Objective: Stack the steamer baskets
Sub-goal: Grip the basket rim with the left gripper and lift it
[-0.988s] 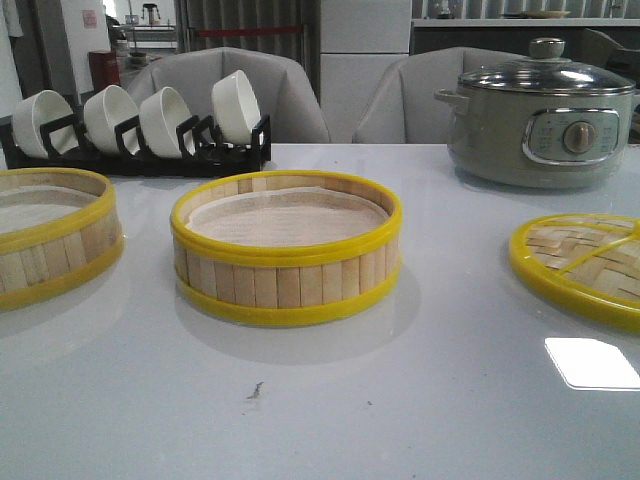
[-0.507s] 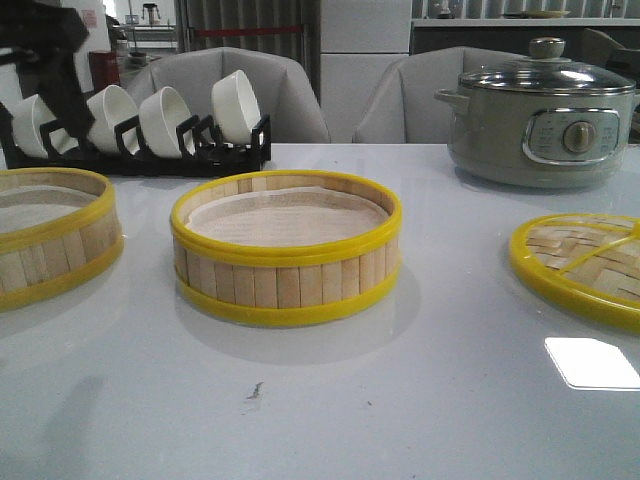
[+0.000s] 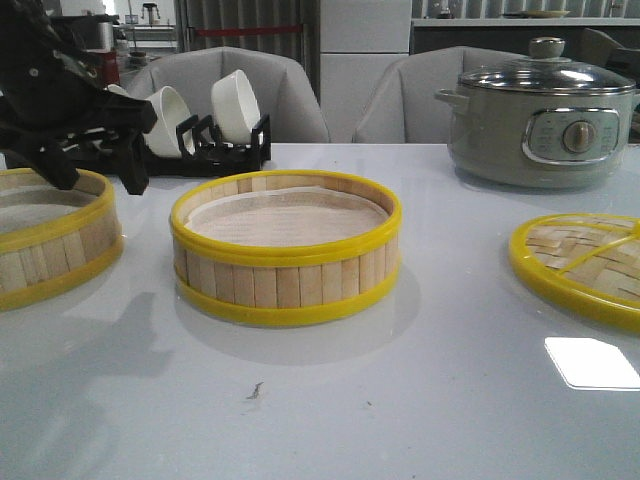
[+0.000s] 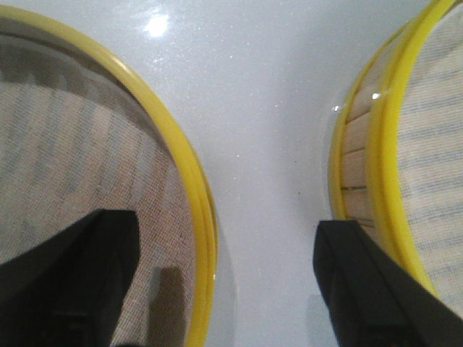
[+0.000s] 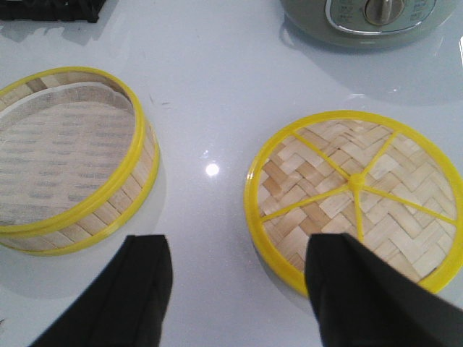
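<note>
One steamer basket (image 3: 285, 248) stands mid-table, its white liner showing. The second steamer basket (image 3: 45, 235) stands at the left edge, partly cut off. My left gripper (image 3: 95, 175) is open above the second basket's right rim, one finger over its liner and one over the gap between the baskets. In the left wrist view the second basket's rim (image 4: 184, 173) and the middle basket (image 4: 376, 166) both show, with my left gripper (image 4: 226, 282) astride that rim. My right gripper (image 5: 239, 289) is open and empty above bare table between the middle basket (image 5: 69, 159) and the lid.
A flat woven lid (image 3: 585, 262) with a yellow rim lies at the right, also in the right wrist view (image 5: 354, 195). A grey-green electric pot (image 3: 545, 115) stands at the back right. A black rack of white bowls (image 3: 215, 130) stands at the back left.
My left arm has come into the front view from the upper left and dropped down over the left basket's right rim. The baskets and lid have not moved.
</note>
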Robot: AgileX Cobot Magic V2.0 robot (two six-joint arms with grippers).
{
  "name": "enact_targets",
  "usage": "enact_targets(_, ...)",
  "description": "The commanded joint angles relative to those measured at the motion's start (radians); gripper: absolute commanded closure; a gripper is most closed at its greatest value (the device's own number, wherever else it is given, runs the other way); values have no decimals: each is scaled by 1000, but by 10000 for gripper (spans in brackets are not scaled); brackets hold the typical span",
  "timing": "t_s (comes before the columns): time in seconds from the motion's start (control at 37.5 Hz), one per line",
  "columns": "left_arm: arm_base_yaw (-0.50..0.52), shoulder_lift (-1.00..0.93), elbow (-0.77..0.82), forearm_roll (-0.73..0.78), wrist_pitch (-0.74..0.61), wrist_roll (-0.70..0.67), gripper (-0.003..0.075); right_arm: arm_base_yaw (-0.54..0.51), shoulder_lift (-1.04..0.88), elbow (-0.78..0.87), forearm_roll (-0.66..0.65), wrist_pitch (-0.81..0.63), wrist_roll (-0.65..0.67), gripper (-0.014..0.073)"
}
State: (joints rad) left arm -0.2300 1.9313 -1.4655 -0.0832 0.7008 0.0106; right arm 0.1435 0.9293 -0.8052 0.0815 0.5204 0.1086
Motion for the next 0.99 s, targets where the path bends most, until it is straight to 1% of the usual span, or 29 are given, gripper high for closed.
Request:
enact_targets(0.0, -5, -20, -43, -2, -40, -2, 174, -7, -8, -36, 0, -76, 2, 78)
enact_targets(0.13, -5, 5, -43, -2, -37, -2, 174, -7, -8, -36, 0, -75, 2, 78)
enact_targets(0.21, -5, 5, -43, -2, -34, -2, 213, -7, -8, -36, 0, -75, 2, 78)
enact_targets(0.27, -5, 5, -43, 25, -29, -2, 347, -7, -8, -36, 0, -75, 2, 78)
enact_targets(0.32, -5, 5, -43, 48, -24, -2, 542, -7, -8, -36, 0, -75, 2, 78)
enact_targets(0.35, -5, 5, -43, 54, -22, -2, 586, -7, -8, -36, 0, -75, 2, 78)
enact_targets(0.37, -5, 5, -43, 65, -18, -2, 658, -7, -8, -36, 0, -75, 2, 78)
enact_targets(0.43, -5, 5, -43, 75, -15, -4, 607, -7, -8, -36, 0, -75, 2, 78)
enact_targets(0.45, -5, 5, -43, 75, -15, -4, 606, -7, -8, -36, 0, -75, 2, 78)
enact_targets(0.51, -5, 5, -43, 75, -8, -4, 635, -7, -8, -36, 0, -74, 2, 78)
enact_targets(0.67, -8, 5, -97, 75, 49, -11, 633, -7, -8, -36, 0, -74, 2, 78)
enact_targets(0.83, -42, -5, -217, 75, 103, -11, 633, -7, -8, -36, 0, -74, 2, 78)
enact_targets(0.96, -101, -12, -339, 73, 151, -11, 633, -7, -8, -36, 0, -74, 2, 78)
